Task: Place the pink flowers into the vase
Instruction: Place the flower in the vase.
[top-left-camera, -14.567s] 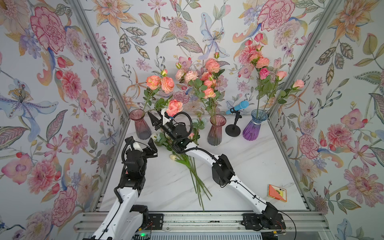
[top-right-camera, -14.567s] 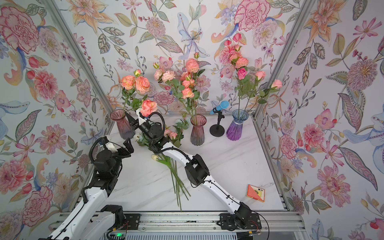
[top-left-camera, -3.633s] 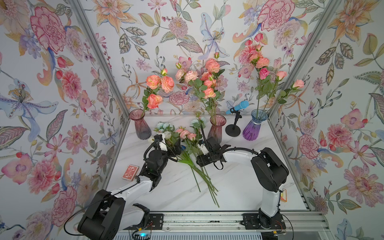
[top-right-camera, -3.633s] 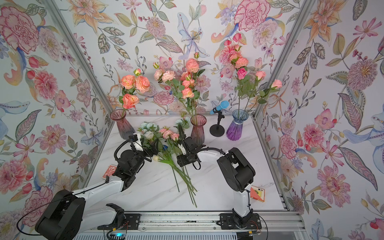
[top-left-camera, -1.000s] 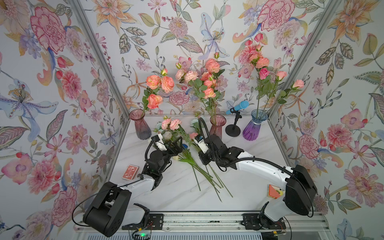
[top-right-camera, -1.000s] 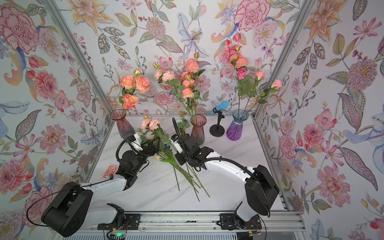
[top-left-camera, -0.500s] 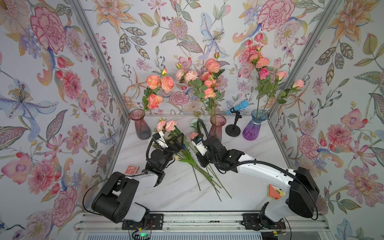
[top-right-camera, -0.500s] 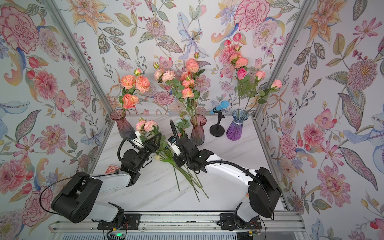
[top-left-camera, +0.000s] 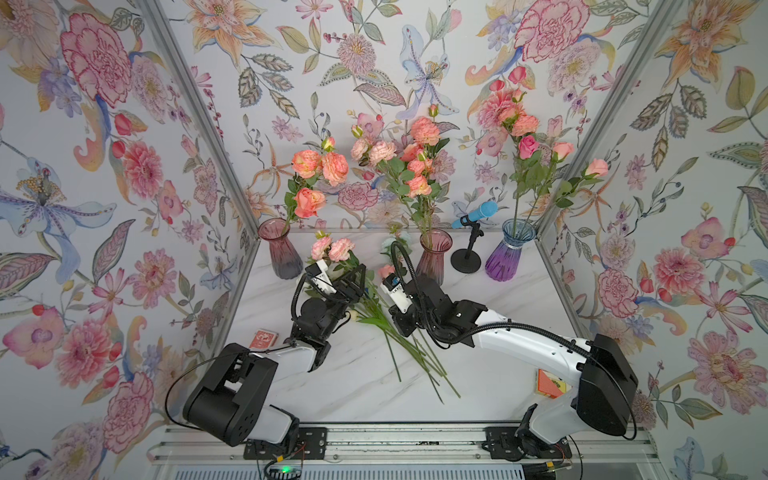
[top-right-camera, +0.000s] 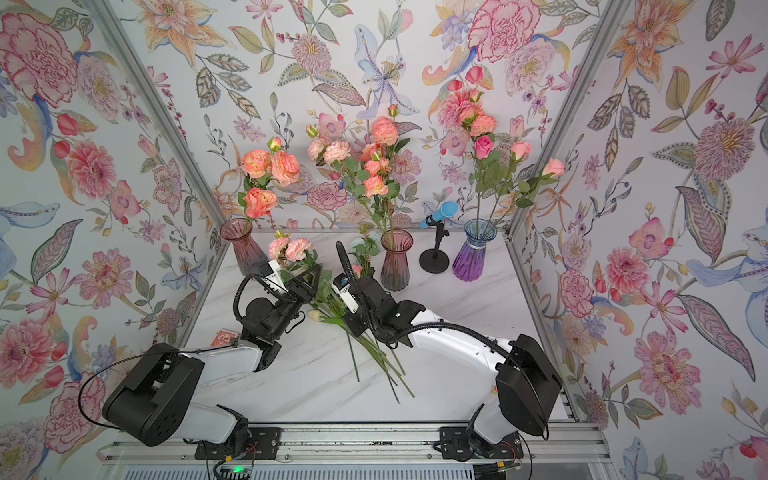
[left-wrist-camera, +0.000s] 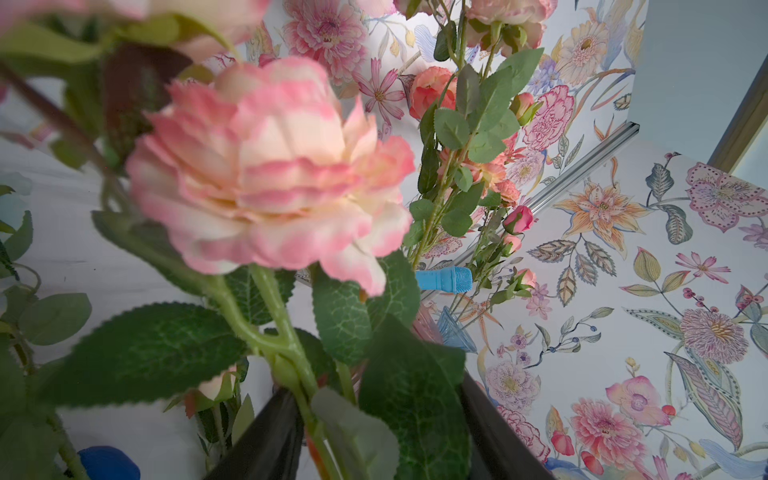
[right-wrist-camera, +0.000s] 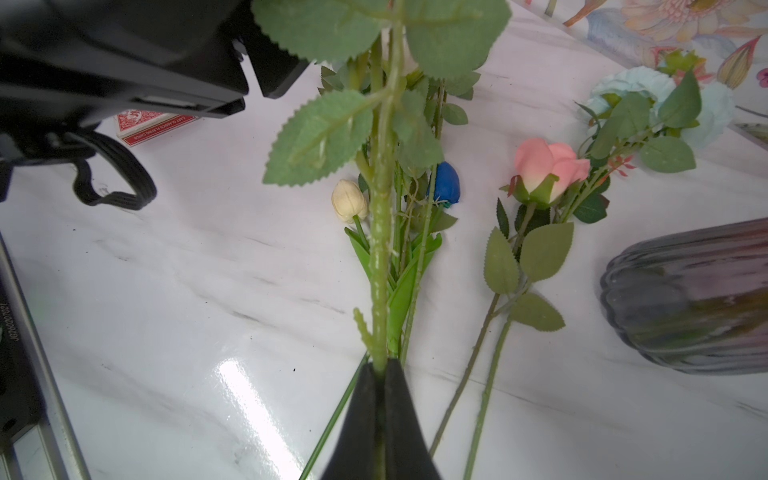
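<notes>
**Operator:** What have I got?

**Spotter:** Your pink flowers (top-left-camera: 332, 248): one leafy green stem with two ruffled pink-and-cream blooms, held above the table (top-left-camera: 519, 299) near three vases (top-left-camera: 279, 259) (top-left-camera: 432, 262) (top-left-camera: 509, 257). Your right gripper (right-wrist-camera: 380, 370) pinches the stem. Your left gripper (left-wrist-camera: 376, 388) stands half-spread around it.

A white marble table (top-left-camera: 374, 399) sits inside walls of bright flowered wallpaper (top-left-camera: 104, 166). At the back, a blue toy microphone (top-left-camera: 475, 213) tilts on a black round stand (top-left-camera: 467, 264). A flat red box of playing cards (top-left-camera: 262, 337) lies near the left wall. A small orange box (top-left-camera: 550, 383) lies near the right wall; only part of it shows. A cream tulip bud (right-wrist-camera: 350, 200) and a dark blue tulip bud (right-wrist-camera: 445, 183) lie near each other on the table. A pale blue flower with green leaves (right-wrist-camera: 636, 81) lies by the back wall.
</notes>
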